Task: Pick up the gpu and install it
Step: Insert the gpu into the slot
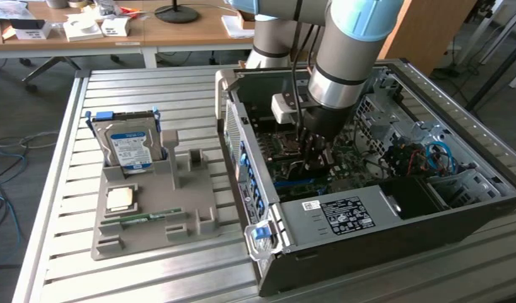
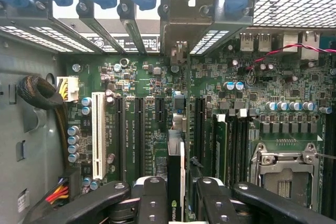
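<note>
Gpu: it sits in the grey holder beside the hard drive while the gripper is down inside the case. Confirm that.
Not right. The gpu is not in the holder; the gripper holds it edge-on between its fingers over the motherboard, as the wrist view shows. The gripper is indeed down inside the case.

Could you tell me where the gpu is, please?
In the wrist view, the black gpu card sits edge-on between the end effector's fingers, over the green motherboard.
</note>
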